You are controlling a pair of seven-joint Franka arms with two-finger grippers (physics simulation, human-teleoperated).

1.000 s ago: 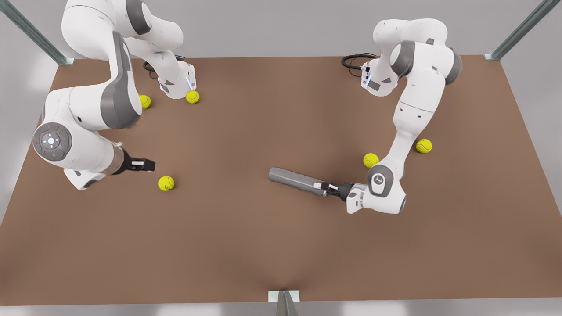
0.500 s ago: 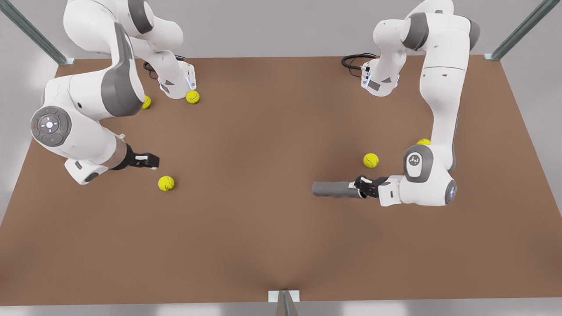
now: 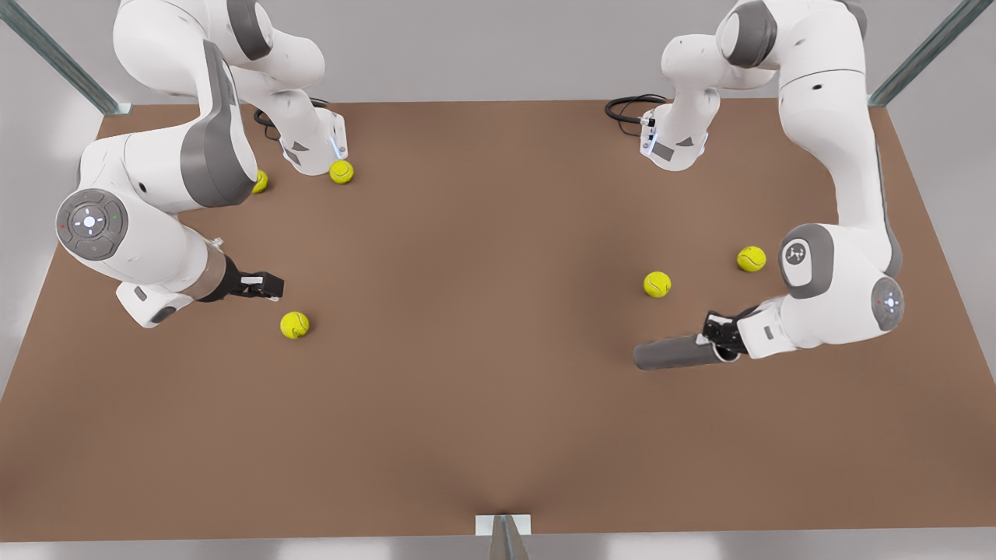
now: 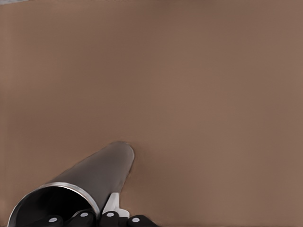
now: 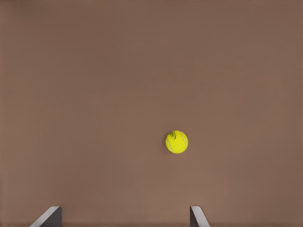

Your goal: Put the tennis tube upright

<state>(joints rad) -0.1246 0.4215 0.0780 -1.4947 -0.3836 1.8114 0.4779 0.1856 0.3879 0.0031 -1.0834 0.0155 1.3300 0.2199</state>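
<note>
The tennis tube (image 3: 675, 355) is held on its side above the brown table (image 3: 482, 404), at the front view's right, about midway between the far and close edges. The left gripper (image 3: 722, 336) pinches the rim of its open end (image 4: 54, 201). Two tennis balls (image 3: 657, 284) sit just behind it. I think the tube is grabbed but not yet tipped up; next, its open end must swing up. The right gripper (image 3: 264, 285) waits far left, fingers (image 5: 49, 216) spread, above another ball (image 5: 176, 142).
</note>
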